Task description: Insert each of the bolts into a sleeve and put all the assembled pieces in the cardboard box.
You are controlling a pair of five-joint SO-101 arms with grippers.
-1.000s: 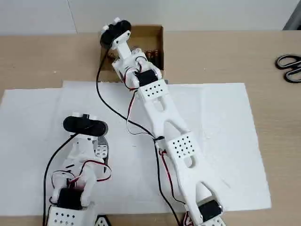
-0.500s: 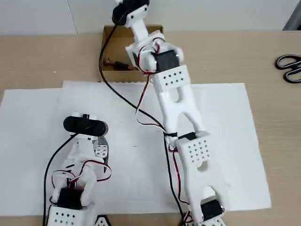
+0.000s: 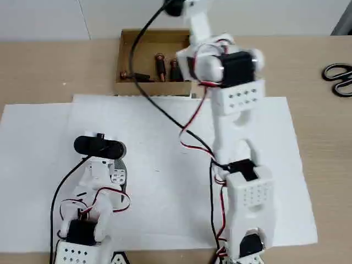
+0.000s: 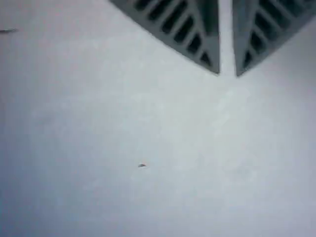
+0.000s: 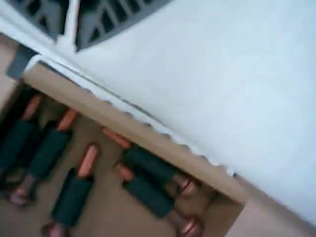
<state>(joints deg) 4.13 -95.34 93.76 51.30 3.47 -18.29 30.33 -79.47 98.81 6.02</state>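
Observation:
The cardboard box (image 3: 154, 87) stands at the table's far side, just beyond the white paper. Several assembled pieces (image 3: 160, 66), dark sleeves with copper bolt ends, lie inside it. The right wrist view looks down on these pieces (image 5: 144, 166) past the box wall (image 5: 148, 138). My right gripper (image 5: 68, 43) hangs above the box's near edge, shut with nothing in it. My right arm (image 3: 236, 71) stands raised beside the box. My left gripper (image 3: 118, 176) rests low over the paper at the near left. In its wrist view the left gripper (image 4: 227, 73) is shut and holds nothing.
A white paper sheet (image 3: 165, 159) covers most of the table between the arms and the box. Scissors (image 3: 338, 77) lie at the far right edge. Black and red cables (image 3: 165, 115) trail from the right arm across the paper.
The right arm has lifted off the box and swung to the right, uncovering the pieces inside. The left arm has stayed still.

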